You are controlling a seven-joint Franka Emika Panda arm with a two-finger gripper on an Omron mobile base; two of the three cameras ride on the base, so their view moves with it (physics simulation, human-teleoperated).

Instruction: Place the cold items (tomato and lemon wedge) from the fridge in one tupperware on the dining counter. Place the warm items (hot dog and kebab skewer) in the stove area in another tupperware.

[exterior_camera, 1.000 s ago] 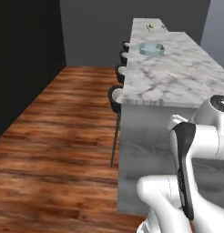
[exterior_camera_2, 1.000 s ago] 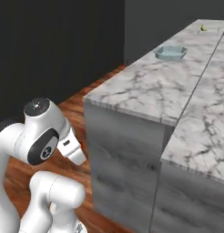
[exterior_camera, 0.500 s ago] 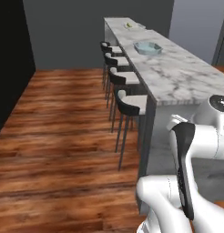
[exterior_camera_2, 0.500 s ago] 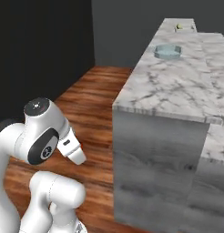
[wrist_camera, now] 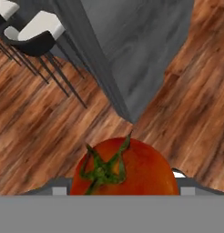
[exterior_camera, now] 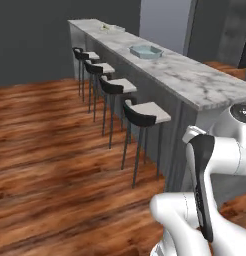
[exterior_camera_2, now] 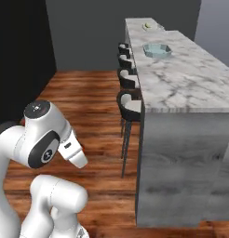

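- Four black-and-white bar stools (exterior_camera: pixel 145 113) are lined up along the left side of the dining counter (exterior_camera: pixel 195 80), over the wood floor (exterior_camera: pixel 50 150).
- A pale blue-green tupperware (exterior_camera: pixel 145 50) is set mid-counter; a small yellow-green item (exterior_camera_2: pixel 147 26) is seen at the far end, too small to identify.
- The tomato (wrist_camera: pixel 124 168) is seen in the hand view, pinched in the gripper (wrist_camera: pixel 120 184), stem toward the camera, above the floor near the counter's grey base.

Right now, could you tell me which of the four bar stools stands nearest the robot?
The white-seated stool at the near end of the dining counter; the other three line up behind it.
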